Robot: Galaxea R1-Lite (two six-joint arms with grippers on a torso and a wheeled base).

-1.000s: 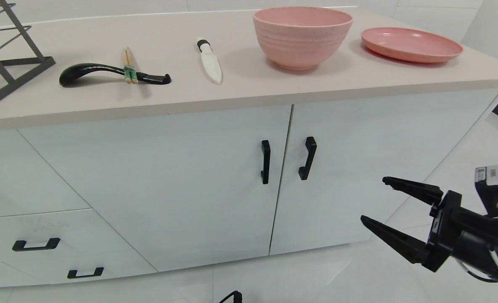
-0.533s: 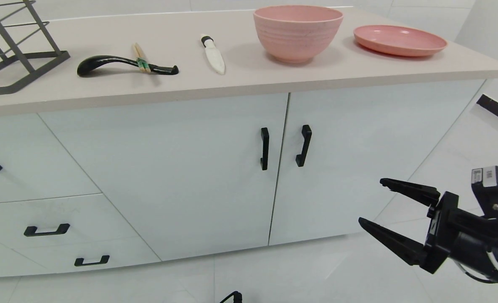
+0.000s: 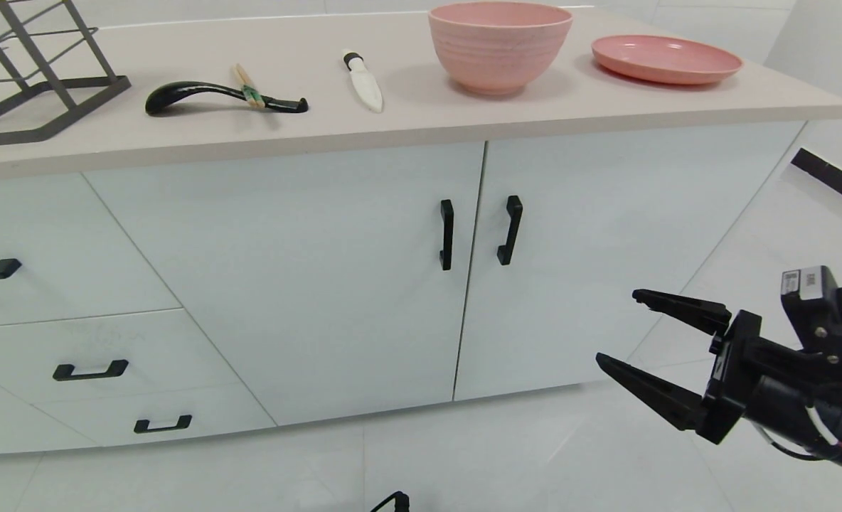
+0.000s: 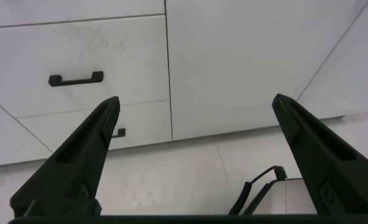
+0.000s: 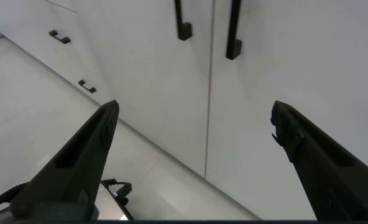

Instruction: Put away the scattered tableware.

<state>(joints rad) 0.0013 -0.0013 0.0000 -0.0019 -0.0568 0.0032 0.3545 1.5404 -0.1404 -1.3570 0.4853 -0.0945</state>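
The tableware sits on top of the counter (image 3: 421, 121), and none of it is put away yet. The black spoon (image 3: 200, 90) lies long-ways from side to side, with its scoop toward the rack (image 3: 37, 85) on the left. 2 chopsticks (image 3: 249, 87) lie across its handle, running front to back. The white knife (image 3: 365, 84) also runs front to back, with its wide blade toward the front edge. The pink bowl (image 3: 499, 43) stands upright, and the pink plate (image 3: 666, 59) lies flat to its right.

I think the robot is just getting ready. The right gripper (image 3: 620, 327) hangs low by the right cupboard door, below the 2 door handles (image 3: 447, 235). Its jaws are wide open and hold nothing. The left gripper (image 4: 196, 102) faces the drawers (image 4: 76, 79), also wide open with nothing in it.

Next, an arm likely has to go up to the counter, or pull a door handle first.
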